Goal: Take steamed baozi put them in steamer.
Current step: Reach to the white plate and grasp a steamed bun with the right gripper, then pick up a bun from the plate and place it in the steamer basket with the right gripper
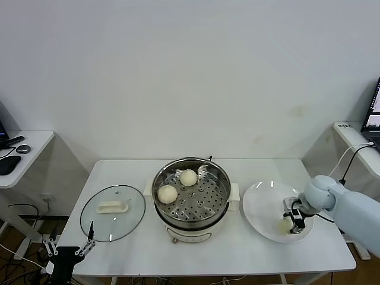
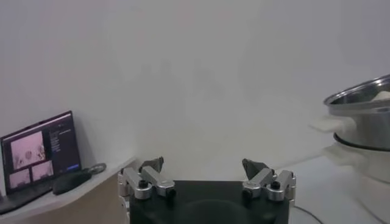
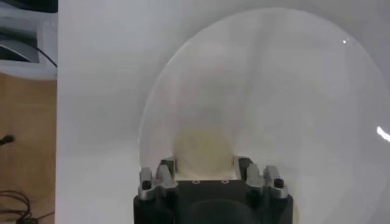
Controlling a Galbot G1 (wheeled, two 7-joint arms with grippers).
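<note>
Landmark: the steamer (image 1: 191, 199), a stainless-steel pot on a cream-white base at the middle of the white table (image 1: 214, 255). Two steamed baozi (image 1: 188, 177) (image 1: 167, 193) already lie on its perforated tray, toward the pot's left side.

On the steamer's right stands a flat white plate (image 1: 264, 205). There the right gripper (image 1: 295, 224) is lowered over a third bun (image 3: 204, 146), its fingers (image 3: 166, 172) set to either side of the bun. Whether they already press it cannot be told, since the wrist view hides the tips. The edge of a fourth bun is visible beside the gripper.

On the steamer's left lies the round glass lid (image 1: 113, 212) with its white handle. Beyond it, at the table's near edge, the left gripper (image 1: 70, 249) waits parked with jaws spread and nothing between them.

Step in hand, as judged: grasping the bun on the plate. The bun looks soft, so a light, centred closure is advisable, then a lift high enough to clear the pot rim, ending at a free patch of tray on the right.

No brand, label or legible writing appears.
</note>
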